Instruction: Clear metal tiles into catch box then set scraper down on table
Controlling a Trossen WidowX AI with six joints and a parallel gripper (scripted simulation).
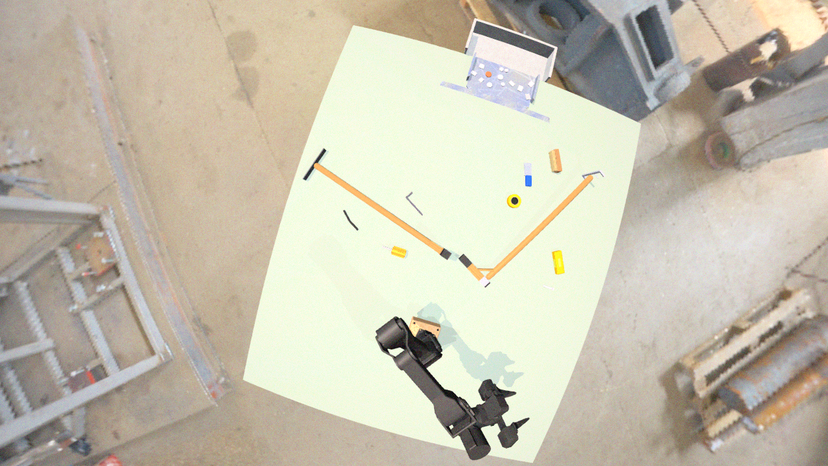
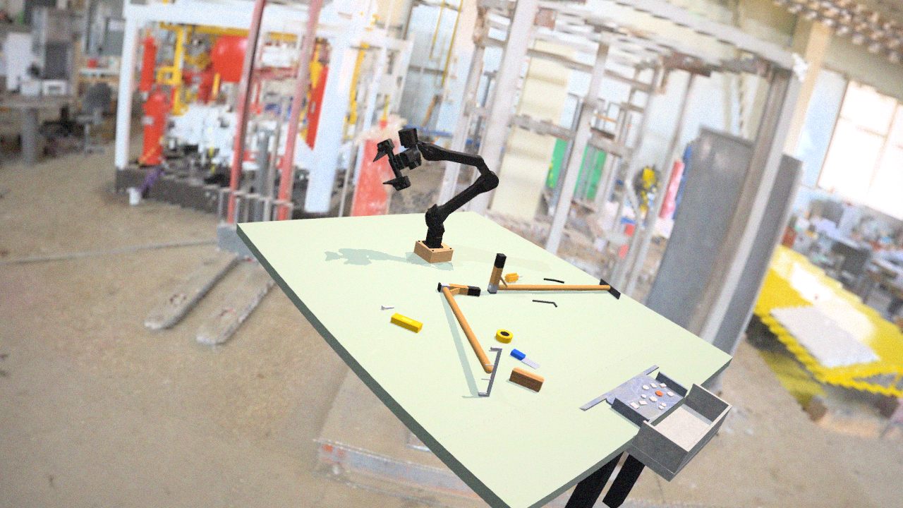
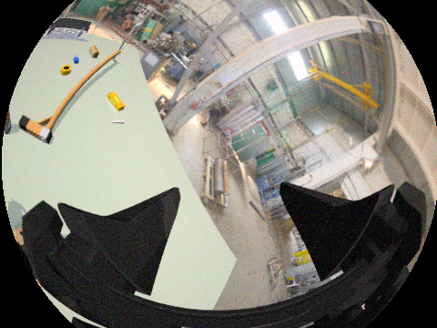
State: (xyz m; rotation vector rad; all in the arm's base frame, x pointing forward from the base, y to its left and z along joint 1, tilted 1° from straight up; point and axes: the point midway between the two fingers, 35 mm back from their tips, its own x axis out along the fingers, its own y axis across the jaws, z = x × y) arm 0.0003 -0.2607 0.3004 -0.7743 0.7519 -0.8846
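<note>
The long scraper (image 1: 376, 206) (image 2: 549, 287) lies on the table, its flat black blade (image 1: 320, 155) at the left in the top view and its dark grip standing up in the exterior view. The steel bench plate (image 1: 499, 100) (image 2: 623, 395) holds several scattered pale tiles and one orange round piece (image 1: 488, 74) (image 2: 659, 393). The catch box (image 1: 509, 35) (image 2: 662, 440) adjoins the plate's far end; no tiles show in it. My gripper (image 1: 520, 406) (image 2: 381, 170) (image 3: 231, 191) is open and empty, high above the table's near end, away from both.
A second long-handled tool (image 1: 538, 228) (image 2: 465, 324) with a hooked metal end lies right of the scraper. A yellow block (image 1: 557, 261) (image 3: 116, 101), yellow tape roll (image 1: 509, 203), wooden block (image 1: 555, 160), blue-handled tool (image 1: 528, 180), hex key (image 1: 414, 204) and orange screwdriver (image 1: 398, 251) lie around them.
</note>
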